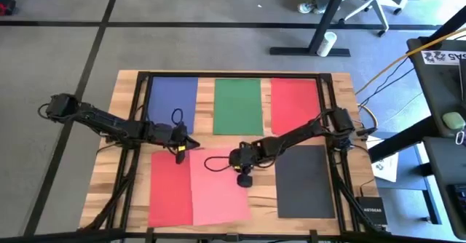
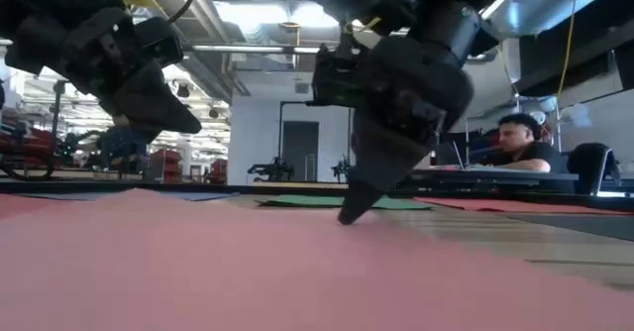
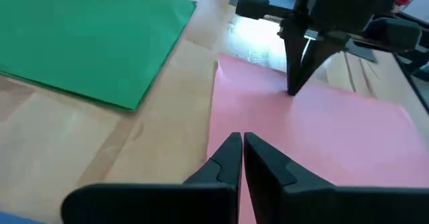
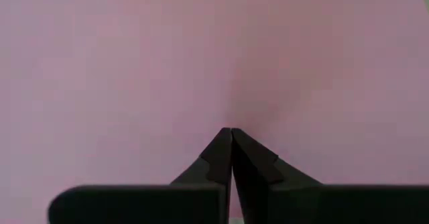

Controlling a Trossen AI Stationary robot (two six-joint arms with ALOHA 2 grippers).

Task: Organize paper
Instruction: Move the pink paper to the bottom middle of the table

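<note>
- High view: six sheets lie flat on the wooden table (image 1: 124,90). A blue sheet (image 1: 172,101), a green sheet (image 1: 238,106) and a red sheet (image 1: 295,105) form the far row. A second red sheet (image 1: 170,192), a salmon pink sheet (image 1: 218,190) and a dark grey sheet (image 1: 305,181) form the near row. The pink sheet overlaps the second red one along its edge. The left gripper (image 1: 191,147) sits at the pink sheet's far corner on the left arm's side. The right gripper (image 1: 245,179) points down onto that same sheet, near its far edge on the right arm's side.
- Low view: the pink sheet (image 2: 248,262) fills the foreground. The right gripper (image 2: 354,212) comes to a closed point touching down at the sheet's edge. The left gripper (image 2: 163,113) hangs above the sheet, and its fingers cannot be read here. A seated person (image 2: 525,143) shows in the room behind.
- Left wrist view: the left gripper (image 3: 242,140) has its fingers nearly together with nothing between them, the tips over the pink sheet (image 3: 315,130) just inside its edge. The green sheet (image 3: 87,36) lies well off to one side of the fingers. The right gripper (image 3: 295,90) stands ahead, tip on the pink sheet.
- Right wrist view: the right gripper (image 4: 231,131) has its fingers pressed together, tips against the pink sheet (image 4: 134,63), which dimples slightly just ahead of them.
</note>
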